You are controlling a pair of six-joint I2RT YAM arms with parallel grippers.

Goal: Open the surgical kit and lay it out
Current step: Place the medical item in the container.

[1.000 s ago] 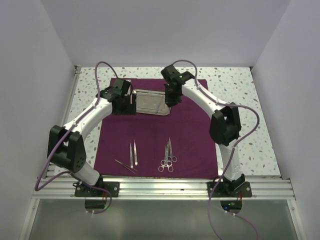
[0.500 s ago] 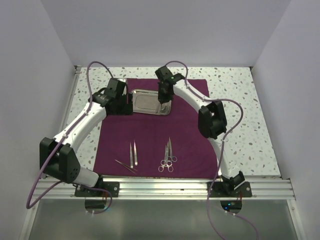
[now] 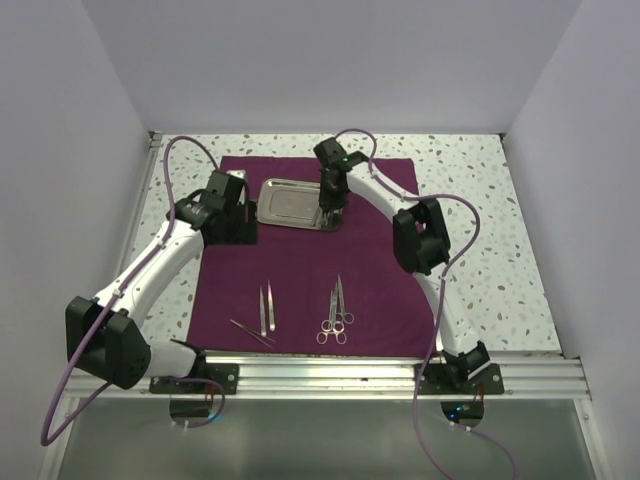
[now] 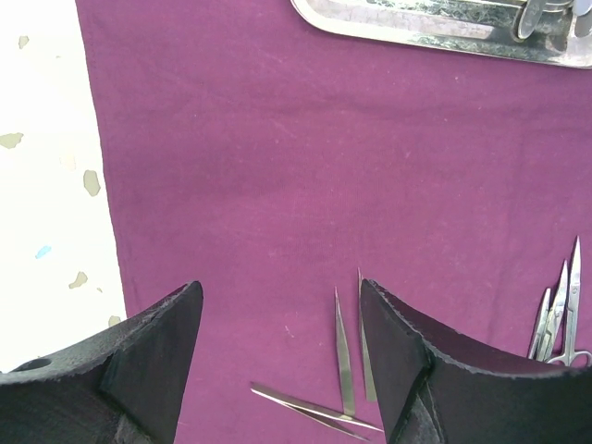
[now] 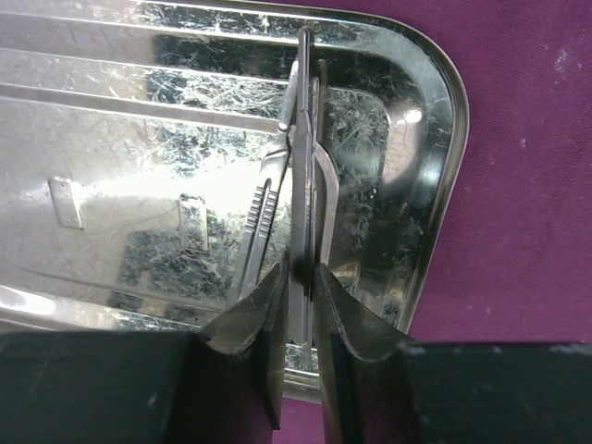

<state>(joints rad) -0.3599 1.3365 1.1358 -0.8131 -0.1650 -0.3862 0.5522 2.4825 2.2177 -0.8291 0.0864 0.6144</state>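
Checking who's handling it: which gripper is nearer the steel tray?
Right. The right gripper is over the steel tray, right end; the left gripper sits off its left edge.

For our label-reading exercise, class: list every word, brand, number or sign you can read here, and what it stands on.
None can be read: the steel tray, the purple cloth, the tweezers and the scissors show no lettering.

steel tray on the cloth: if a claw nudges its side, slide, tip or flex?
The tray probably slides rather than tips: it is shallow and lies flat on the cloth. Its polished, rounded rim looks slippery to pinch. It likely stays stiff, but the slim instruments inside may shift.
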